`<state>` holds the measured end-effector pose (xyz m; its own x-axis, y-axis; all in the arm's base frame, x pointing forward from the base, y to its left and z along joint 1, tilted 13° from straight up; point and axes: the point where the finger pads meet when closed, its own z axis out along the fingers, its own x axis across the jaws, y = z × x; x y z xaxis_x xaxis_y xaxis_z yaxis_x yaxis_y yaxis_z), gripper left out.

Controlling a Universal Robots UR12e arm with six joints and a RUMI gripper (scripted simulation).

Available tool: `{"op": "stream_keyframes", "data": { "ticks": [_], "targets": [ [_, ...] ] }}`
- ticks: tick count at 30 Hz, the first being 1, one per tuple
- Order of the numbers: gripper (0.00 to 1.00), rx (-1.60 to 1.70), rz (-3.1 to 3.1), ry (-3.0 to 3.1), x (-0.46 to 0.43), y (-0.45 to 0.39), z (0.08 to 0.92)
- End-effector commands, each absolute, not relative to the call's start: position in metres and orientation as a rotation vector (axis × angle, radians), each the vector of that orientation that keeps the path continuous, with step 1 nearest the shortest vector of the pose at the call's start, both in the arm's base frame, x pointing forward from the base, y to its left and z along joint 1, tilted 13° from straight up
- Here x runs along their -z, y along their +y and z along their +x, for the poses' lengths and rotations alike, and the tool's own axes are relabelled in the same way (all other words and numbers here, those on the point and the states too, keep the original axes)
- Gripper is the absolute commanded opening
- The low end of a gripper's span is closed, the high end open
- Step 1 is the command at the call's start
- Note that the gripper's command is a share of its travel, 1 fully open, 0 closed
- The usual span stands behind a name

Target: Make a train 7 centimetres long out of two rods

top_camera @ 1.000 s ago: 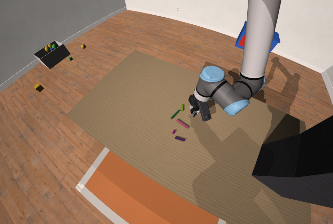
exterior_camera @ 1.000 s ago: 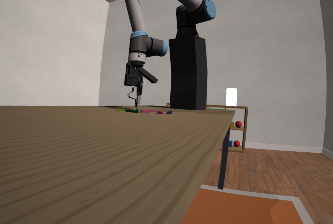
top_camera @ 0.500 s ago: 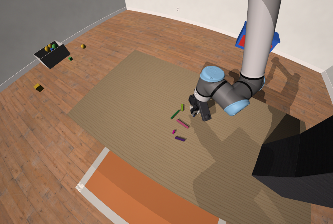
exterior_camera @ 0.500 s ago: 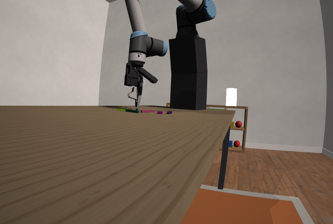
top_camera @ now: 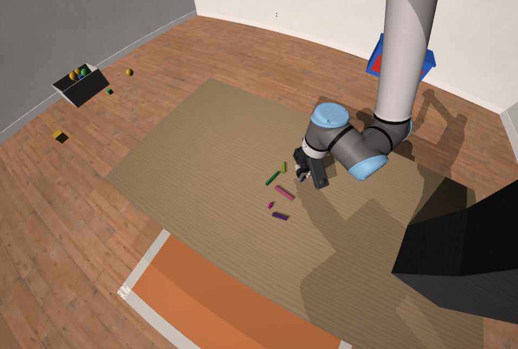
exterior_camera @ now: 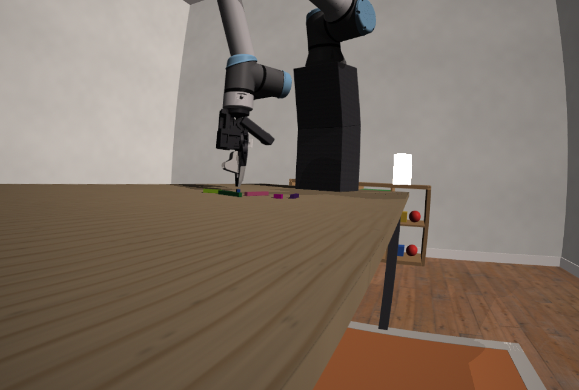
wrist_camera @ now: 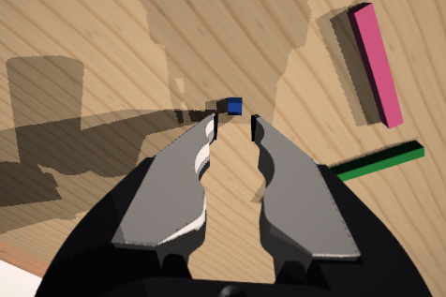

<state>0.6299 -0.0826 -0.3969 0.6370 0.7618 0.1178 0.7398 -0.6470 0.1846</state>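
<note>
The small blue rod [top_camera: 300,181] [exterior_camera: 238,190] [wrist_camera: 235,106] lies on the table. My gripper [top_camera: 302,176] [exterior_camera: 237,183] [wrist_camera: 234,116] points down just above it, its jaws a little apart with nothing between them. In the wrist view the blue rod shows just beyond the fingertips. The purple rod [top_camera: 279,215] [exterior_camera: 294,196] and the short magenta rod [top_camera: 270,205] [exterior_camera: 278,196] lie apart from each other, near the pink rod [top_camera: 284,192] [exterior_camera: 256,194] [wrist_camera: 379,65]. No rods touch end to end.
The dark green rod [top_camera: 272,178] [exterior_camera: 229,193] [wrist_camera: 384,164] lies beside the lime rod [top_camera: 283,167] [exterior_camera: 210,191], both on the side of the pink rod away from the purple one. The black robot pedestal [top_camera: 439,244] [exterior_camera: 323,156] stands at the table.
</note>
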Motion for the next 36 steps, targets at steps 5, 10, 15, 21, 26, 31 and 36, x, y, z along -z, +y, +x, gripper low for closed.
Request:
{"op": "stream_keyframes", "data": {
  "ticks": [5, 10, 15, 21, 26, 31, 36],
  "targets": [
    [0.14, -0.281, 2.733, 1.259, 0.398, -0.083, 0.631],
    [0.14, -0.281, 2.733, 1.259, 0.403, -0.083, 0.631],
    [0.14, -0.281, 2.733, 1.259, 0.406, -0.083, 0.632],
    [0.14, -0.281, 2.733, 1.259, 0.411, -0.083, 0.633],
    [0.14, -0.281, 2.733, 1.259, 0.413, -0.083, 0.634],
    [0.14, -0.281, 2.733, 1.259, 0.413, -0.083, 0.634],
    [0.14, -0.281, 2.733, 1.259, 0.413, -0.083, 0.634]
  ]
}}
